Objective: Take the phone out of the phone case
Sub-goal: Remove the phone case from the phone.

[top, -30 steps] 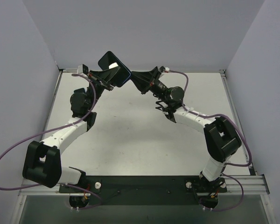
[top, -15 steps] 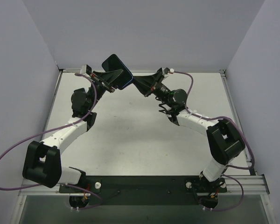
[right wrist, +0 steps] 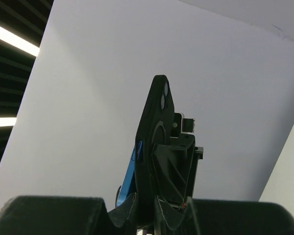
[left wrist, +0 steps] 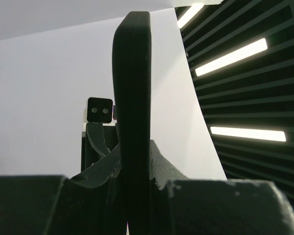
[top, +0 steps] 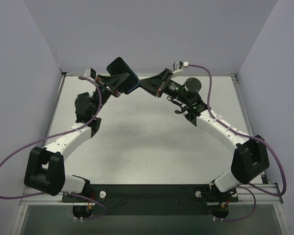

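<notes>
1. Starting on the left: the left arm is reaching up and away toward the back of the table, so the whole job is happening in the air, not on the surface. My guess is that's giving both grippers room around the edges.
2. The left gripper is clamping narrow across the phone case, with the flat faces between its fingers. In its own wrist view the slab is standing upright and edge-on, squeezed dead centre. I reckon it's acting as the vise here.
3. The phone is sitting in the case, held high between the two arms near the back wall. Its dark screen and a blue strip of it are showing. In the right wrist view that strip is peeking out low down beside the black case, so maybe that end is starting to lift. Can't say for sure.
4. The right gripper is coming in from the opposite side, jaws nearly closed, pinching the case's near edge. I can't tell whether it's got just the lip or the phone too.
5. The right arm is stretching across to meet the left, probably so one side is peeling while the other is bracing.
</notes>
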Robot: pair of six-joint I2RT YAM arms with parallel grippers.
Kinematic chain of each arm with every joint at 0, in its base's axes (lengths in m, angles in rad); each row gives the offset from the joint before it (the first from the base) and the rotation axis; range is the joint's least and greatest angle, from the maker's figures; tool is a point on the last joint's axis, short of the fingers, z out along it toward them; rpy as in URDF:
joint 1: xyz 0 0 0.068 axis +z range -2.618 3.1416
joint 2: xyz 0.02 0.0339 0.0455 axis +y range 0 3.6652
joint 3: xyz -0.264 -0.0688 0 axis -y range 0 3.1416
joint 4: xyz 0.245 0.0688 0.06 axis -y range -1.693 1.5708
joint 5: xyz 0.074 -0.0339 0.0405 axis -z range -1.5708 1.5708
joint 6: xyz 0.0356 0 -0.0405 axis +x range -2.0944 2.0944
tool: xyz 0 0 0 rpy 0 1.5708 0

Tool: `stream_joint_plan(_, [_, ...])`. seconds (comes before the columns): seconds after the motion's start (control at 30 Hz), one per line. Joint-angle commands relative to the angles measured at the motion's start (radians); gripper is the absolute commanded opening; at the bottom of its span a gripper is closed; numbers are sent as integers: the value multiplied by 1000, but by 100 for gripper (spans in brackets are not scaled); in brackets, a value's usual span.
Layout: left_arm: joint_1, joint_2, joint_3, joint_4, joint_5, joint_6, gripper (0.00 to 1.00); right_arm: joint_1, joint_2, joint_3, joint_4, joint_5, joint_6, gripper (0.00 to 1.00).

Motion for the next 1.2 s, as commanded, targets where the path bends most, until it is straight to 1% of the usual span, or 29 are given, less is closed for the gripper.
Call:
stream_joint_plan(0.0, [-99,-54,76,345,224,-47,0,43,144,13,-361,-109,-138,12])
stream_joint_plan(0.1, [-123,-45,101,307,273,-11,0,46,178,56,-322,-153,-111,20])
stream_joint_plan(0.13, [-131,-43,105,289,281,10,0,48,190,71,-308,-164,-106,25])
stream_joint_plan(0.23, [-160,-29,118,238,303,39,0,56,230,128,-268,-201,-68,29])
stream_joint_plan(0.33, [-181,-6,116,241,306,41,0,59,264,160,-205,-216,-13,28])
stream_joint_plan(0.37, [-183,-2,113,247,306,38,0,59,267,157,-182,-216,6,26])
stream_joint_plan(0.4, [-185,3,110,251,303,35,0,57,267,137,-111,-216,29,19])
stream_joint_plan(0.47, [-188,17,95,259,307,29,0,50,257,111,-56,-219,75,5])
stream_joint_plan(0.5, [-188,21,85,261,309,29,0,45,247,96,-23,-218,83,0])
stream_joint_plan(0.57, [-188,30,61,252,327,32,0,30,208,45,-13,-215,83,0])
stream_joint_plan(0.63, [-188,35,36,224,343,62,0,19,172,4,-85,-209,32,0])
stream_joint_plan(0.67, [-188,32,-2,192,346,74,0,13,126,-4,-146,-186,-61,0])
stream_joint_plan(0.7, [-188,29,-16,180,344,85,0,10,102,-12,-299,-164,-127,0])
stream_joint_plan(0.77, [-188,30,-48,149,358,122,0,10,42,-13,-447,-108,-233,0])
stream_joint_plan(0.8, [-189,27,-54,140,366,134,0,8,26,-15,-551,-94,-317,0])
stream_joint_plan(0.83, [-189,24,-57,126,375,162,0,10,11,-16,-597,-80,-350,0])
stream_joint_plan(0.9, [-189,15,-59,43,392,196,0,2,-29,-33,-669,-42,-411,0])
stream_joint_plan(0.93, [-189,8,-59,8,393,243,14,-6,-40,-42,-676,-35,-417,0])
stream_joint_plan(0.97, [-189,4,-54,-77,398,271,22,-10,-58,-58,-677,-31,-420,0])
stream_joint_plan(1.03, [-191,-3,-54,-147,398,329,43,-21,-73,-59,-705,-2,-437,0])
stream_joint_plan(1.07, [-191,-6,-56,-162,404,346,59,-26,-96,-58,-726,18,-445,0])
stream_joint_plan(1.1, [-191,-9,-57,-178,404,357,67,-26,-112,-52,-763,41,-462,0])
stream_joint_plan(1.17, [-189,-29,-60,-279,399,423,85,-29,-153,-43,-801,102,-503,0])
